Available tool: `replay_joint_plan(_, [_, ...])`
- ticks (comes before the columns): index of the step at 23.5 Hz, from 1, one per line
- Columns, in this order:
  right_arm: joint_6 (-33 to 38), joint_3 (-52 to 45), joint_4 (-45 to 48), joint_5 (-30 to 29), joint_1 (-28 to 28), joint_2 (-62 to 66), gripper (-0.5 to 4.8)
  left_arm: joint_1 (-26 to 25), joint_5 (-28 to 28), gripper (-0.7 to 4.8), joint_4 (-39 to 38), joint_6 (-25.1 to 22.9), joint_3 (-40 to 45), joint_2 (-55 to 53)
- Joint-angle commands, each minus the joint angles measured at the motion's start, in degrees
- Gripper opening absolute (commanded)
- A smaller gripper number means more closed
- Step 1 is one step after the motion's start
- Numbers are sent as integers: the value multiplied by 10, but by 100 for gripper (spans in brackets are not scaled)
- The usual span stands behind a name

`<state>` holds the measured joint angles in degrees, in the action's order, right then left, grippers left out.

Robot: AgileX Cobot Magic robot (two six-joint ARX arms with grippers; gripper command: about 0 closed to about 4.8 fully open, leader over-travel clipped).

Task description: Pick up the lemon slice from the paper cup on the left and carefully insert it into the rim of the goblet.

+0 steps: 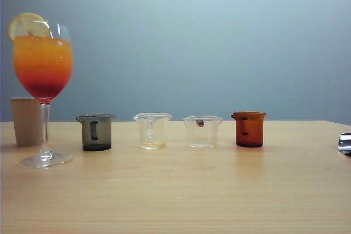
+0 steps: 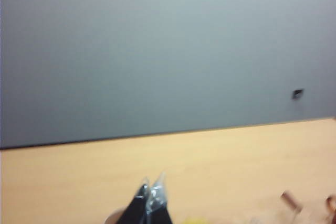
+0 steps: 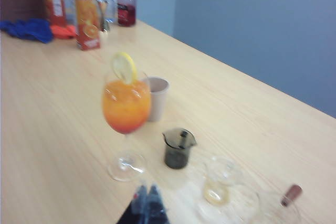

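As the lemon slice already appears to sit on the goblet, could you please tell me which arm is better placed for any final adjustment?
Probably the right. Its shut claw faces the goblet and the lemon slice on its rim. The left claw, also shut, shows mostly bare table and wall.

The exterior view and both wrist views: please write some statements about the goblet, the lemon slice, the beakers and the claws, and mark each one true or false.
1. The round yellow lemon slice sits on the rim of the tall clear stemmed goblet. True.
2. The plain beige paper cup stands right of the amber beaker. False: it stands far left, behind the goblet.
3. The left claw holds the lemon slice. False: it is shut on nothing.
4. The right claw is shut, near the goblet's foot. True.
5. The dark grey beaker lies tipped over. False: it stands upright.
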<state>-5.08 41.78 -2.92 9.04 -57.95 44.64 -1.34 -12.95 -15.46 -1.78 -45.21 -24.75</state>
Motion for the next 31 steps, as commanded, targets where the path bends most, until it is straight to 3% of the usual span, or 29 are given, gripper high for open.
replay_joint_plan(1, [-1,-31,57,36,1,-5,-5,30,59,-6,-42,-14,37,62])
replay_joint_plan(4, [-1,-67,107,40,0,-6,-5,38,59,-6,-42,-11,110,141])
replay_joint_plan(11, [-1,-69,100,52,0,-5,-4,38,59,-6,-37,0,231,246])
replay_joint_plan(18, [-1,-69,100,52,0,-5,-4,38,52,-6,126,53,356,247])
replay_joint_plan(21, [-1,-69,100,52,0,-5,-4,38,52,-6,148,52,384,247])
replay_joint_plan(28, [-1,-69,100,52,0,-5,-4,38,140,-6,152,52,401,247])
replay_joint_plan(31, [-1,-69,100,52,0,-5,-4,38,149,-6,167,51,412,247])
